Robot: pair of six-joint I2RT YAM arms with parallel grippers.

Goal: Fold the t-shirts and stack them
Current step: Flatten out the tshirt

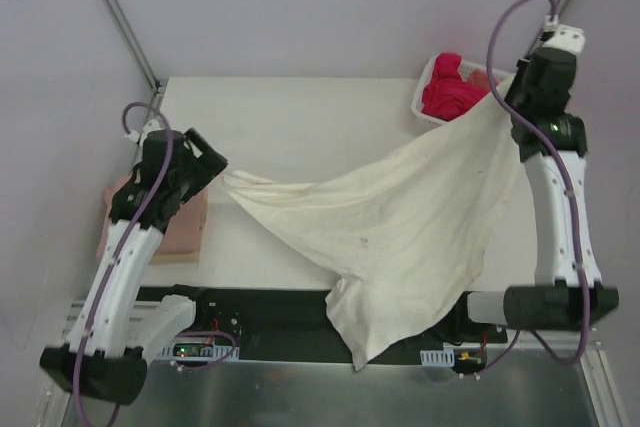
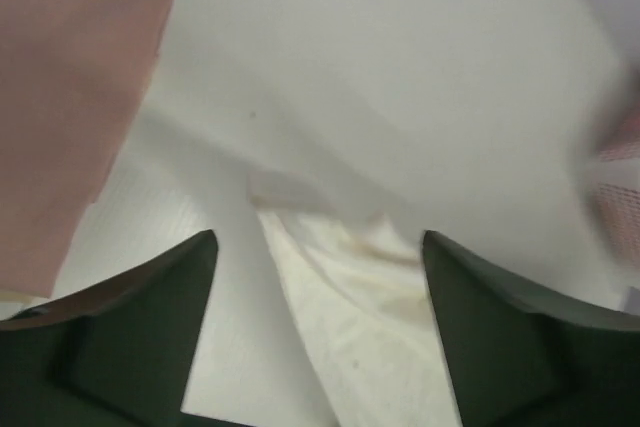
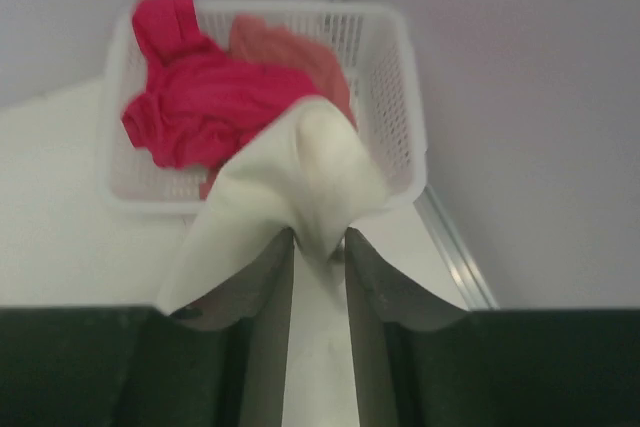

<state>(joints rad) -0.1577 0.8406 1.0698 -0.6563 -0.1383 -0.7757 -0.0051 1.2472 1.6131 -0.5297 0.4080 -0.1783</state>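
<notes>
A cream-white t-shirt (image 1: 400, 217) stretches across the table from my left gripper (image 1: 212, 165) up to my right gripper (image 1: 510, 87). In the left wrist view my left gripper (image 2: 320, 239) stands open, and the shirt's corner (image 2: 350, 317) hangs loose above the table between the spread fingers. My right gripper (image 3: 320, 235) is shut on a bunched fold of the same shirt (image 3: 310, 167) and holds it raised near the basket. A dusty pink folded t-shirt (image 1: 185, 227) (image 2: 70, 97) lies at the table's left edge, partly under my left arm.
A white lattice basket (image 1: 430, 107) (image 3: 390, 67) at the back right holds a magenta t-shirt (image 3: 200, 97) and a peach one (image 3: 290, 52). The cream shirt's lower part (image 1: 360, 337) hangs over the table's near edge. A wall stands close on the right.
</notes>
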